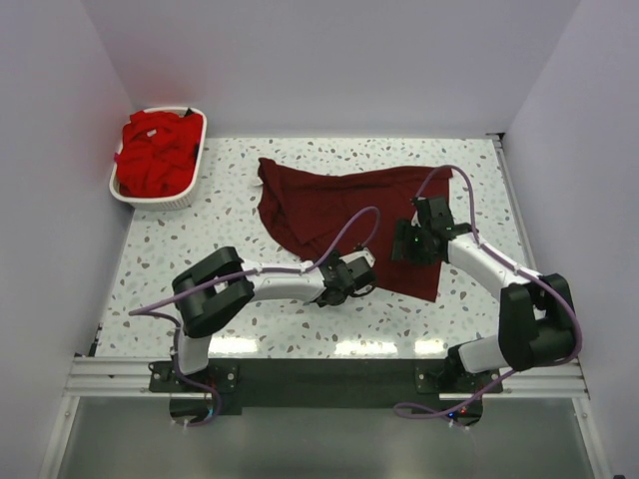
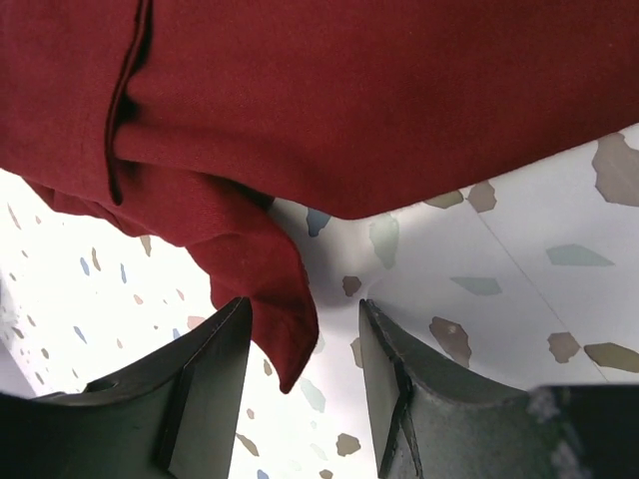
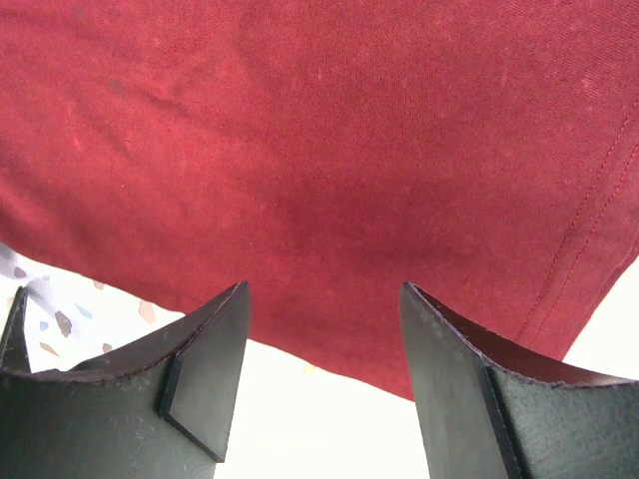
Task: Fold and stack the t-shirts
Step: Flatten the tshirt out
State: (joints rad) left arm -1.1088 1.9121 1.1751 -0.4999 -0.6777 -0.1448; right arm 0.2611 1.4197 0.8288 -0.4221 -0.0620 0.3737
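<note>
Bolted to the aluminium rail, both arms reach toward the maroon t-shirt, which lies crumpled on the speckled terrazzo table. Beyond and left of that shirt, a white slotted basket holds a heap of bright red t-shirts with small white tags. The left gripper sits at the shirt's near edge, jaws spread, with a loose corner of maroon cloth between them. The right gripper, also spread and pinching nothing, hovers over the shirt's right hem. Plain white walls surround the table.
</note>
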